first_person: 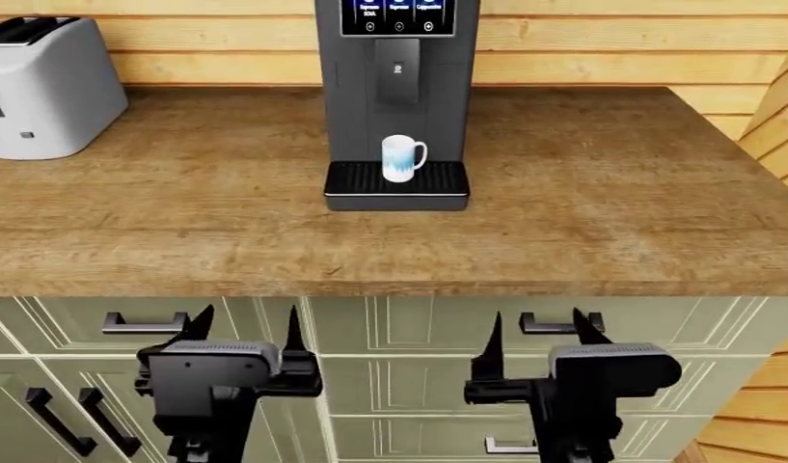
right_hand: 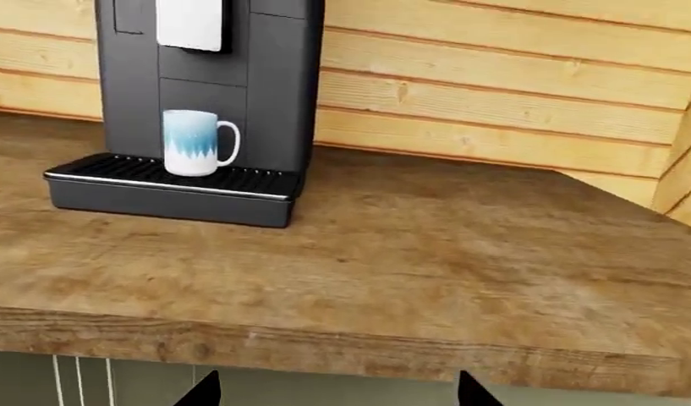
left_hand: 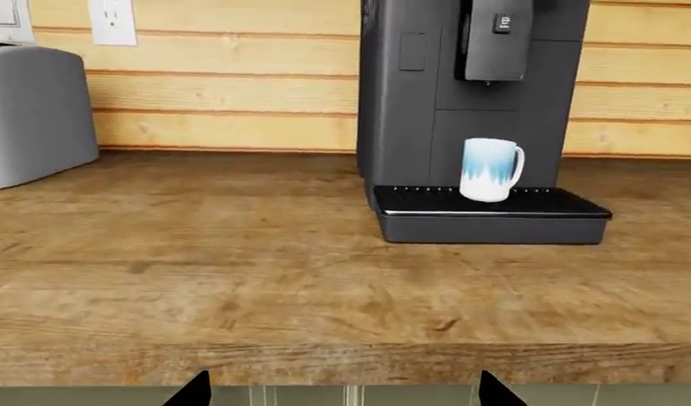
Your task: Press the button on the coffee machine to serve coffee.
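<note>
The coffee machine is a tall dark grey box at the back middle of the wooden counter. Its black screen with drink pictures shows at the head view's top edge. A white and blue mug stands on its black ribbed drip tray under the spout. The machine also shows in the left wrist view and the right wrist view. My left gripper and right gripper are both open and empty, low in front of the counter's front edge, far from the machine.
A light grey toaster stands at the counter's back left. A wooden plank wall runs behind the counter and along the right side. Green cabinet drawers with dark handles lie below the counter edge.
</note>
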